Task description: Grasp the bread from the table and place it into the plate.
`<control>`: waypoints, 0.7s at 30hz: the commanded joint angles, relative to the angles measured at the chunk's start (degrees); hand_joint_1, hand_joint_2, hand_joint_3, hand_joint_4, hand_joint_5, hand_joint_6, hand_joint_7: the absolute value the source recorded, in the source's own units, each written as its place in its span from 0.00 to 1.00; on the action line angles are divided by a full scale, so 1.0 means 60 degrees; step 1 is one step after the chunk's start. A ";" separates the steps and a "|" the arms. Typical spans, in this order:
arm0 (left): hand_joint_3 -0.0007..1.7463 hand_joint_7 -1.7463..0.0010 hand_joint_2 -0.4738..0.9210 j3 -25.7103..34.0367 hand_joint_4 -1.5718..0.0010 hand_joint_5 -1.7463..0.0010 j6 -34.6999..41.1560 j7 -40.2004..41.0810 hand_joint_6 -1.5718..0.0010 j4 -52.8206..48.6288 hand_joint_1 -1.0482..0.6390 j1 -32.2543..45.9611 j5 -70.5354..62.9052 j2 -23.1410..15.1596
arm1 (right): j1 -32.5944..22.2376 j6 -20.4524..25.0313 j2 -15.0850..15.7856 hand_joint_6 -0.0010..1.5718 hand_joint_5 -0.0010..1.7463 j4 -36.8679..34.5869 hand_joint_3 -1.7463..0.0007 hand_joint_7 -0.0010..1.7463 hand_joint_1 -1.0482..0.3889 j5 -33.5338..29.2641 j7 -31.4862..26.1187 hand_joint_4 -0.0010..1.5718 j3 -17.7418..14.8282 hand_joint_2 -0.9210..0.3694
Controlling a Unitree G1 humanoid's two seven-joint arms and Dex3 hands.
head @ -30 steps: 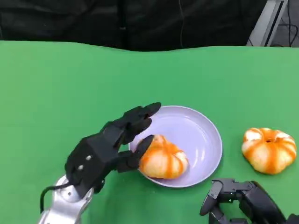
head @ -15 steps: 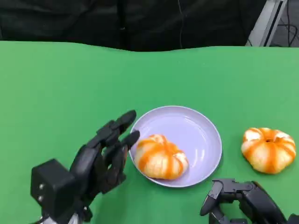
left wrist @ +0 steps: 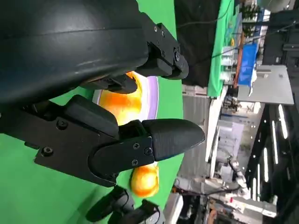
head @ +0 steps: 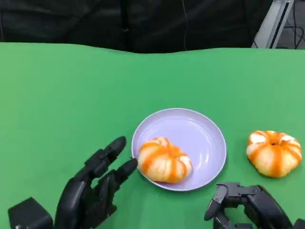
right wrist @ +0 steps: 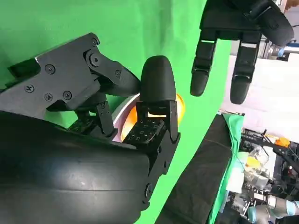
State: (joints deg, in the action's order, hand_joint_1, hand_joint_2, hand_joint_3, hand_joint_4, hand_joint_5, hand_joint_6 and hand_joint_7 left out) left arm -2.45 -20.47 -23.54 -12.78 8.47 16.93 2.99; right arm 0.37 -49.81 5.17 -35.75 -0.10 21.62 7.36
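Observation:
An orange-and-white striped bread roll [head: 164, 162] lies in the lavender plate [head: 200, 136], toward its near left rim. A second, similar roll [head: 274, 152] sits on the green table to the right of the plate. My left hand [head: 93, 193] is low at the near left, fingers apart and holding nothing, its fingertips just short of the plate's rim. The left wrist view shows the roll [left wrist: 119, 105] in the plate [left wrist: 152, 95] beyond my fingers [left wrist: 154, 140]. My right hand [head: 248, 207] rests at the near right, below the second roll, fingers curled with nothing in them.
The green table [head: 71, 95] stretches wide to the left and behind the plate. Its far edge meets a black curtain [head: 143, 21]. A metal frame post [head: 271, 21] stands at the back right.
My left hand has let go of the roll, which stays in the plate, and has drawn back toward the near left edge. The right hand has not moved.

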 commanded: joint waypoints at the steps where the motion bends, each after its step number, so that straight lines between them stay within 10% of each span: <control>1: 0.41 0.99 1.00 0.0004 0.66 0.98 -0.0239 -0.0249 0.74 -0.0322 0.11 0.0256 -0.0017 0.0013 | 0.0014 -0.0069 0.0157 0.53 0.85 -0.0064 0.45 0.67 0.63 0.0086 0.0047 0.50 -0.0064 0.24; 10: 0.30 0.99 1.00 0.0002 0.65 0.99 -0.0534 -0.0393 0.73 -0.0659 0.24 0.0084 -0.0131 0.0080 | 0.0063 -0.0224 0.0130 0.53 0.85 -0.0198 0.46 0.67 0.64 0.0029 -0.0039 0.51 -0.0079 0.23; 15: 0.19 0.98 1.00 -0.0057 0.64 0.99 -0.0476 -0.0139 0.68 -0.0630 0.61 0.0090 -0.0403 0.0214 | 0.0093 -0.0172 0.0108 0.53 0.84 -0.0211 0.46 0.67 0.62 0.0118 0.0012 0.51 -0.0085 0.23; 21: 0.23 0.98 1.00 -0.0076 0.60 0.98 -0.0480 0.0250 0.64 -0.0534 0.68 0.0147 -0.0857 0.0246 | 0.0078 -0.0140 0.0116 0.54 0.84 -0.0173 0.45 0.67 0.63 0.0074 -0.0024 0.51 -0.0083 0.24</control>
State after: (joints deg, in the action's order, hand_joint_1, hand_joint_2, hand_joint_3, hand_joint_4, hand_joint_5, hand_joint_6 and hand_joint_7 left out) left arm -2.94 -23.01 -23.24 -16.51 8.92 13.01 4.94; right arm 0.76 -50.49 5.20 -36.91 -0.07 21.64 7.34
